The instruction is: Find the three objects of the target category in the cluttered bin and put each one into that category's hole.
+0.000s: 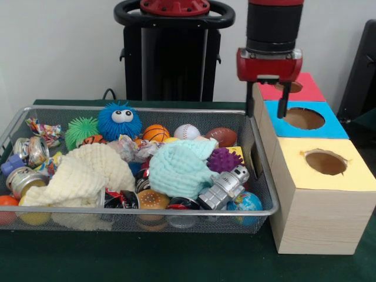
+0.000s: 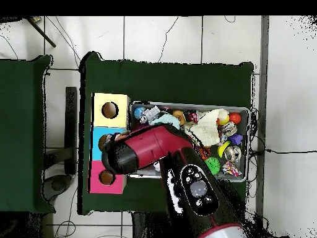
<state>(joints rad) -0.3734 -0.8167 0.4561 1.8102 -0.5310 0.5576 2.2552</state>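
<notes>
My gripper hangs open with nothing between its fingers, over the row of boxes beside the right end of the wire bin. It is above the blue box's edge beside the bin. The yellow box stands nearest. Each box top has a round hole. In the bin lie a basketball, a baseball, a brown football, a globe ball, a silver toy robot, tin cans and two cloths. In the overhead view the arm covers the blue box.
A cream cloth and a mint cloth cover part of the clutter. A blue fuzzy ball with eyes, a green spiky ball and a purple spiky ball sit toward the back. Green cloth covers the table.
</notes>
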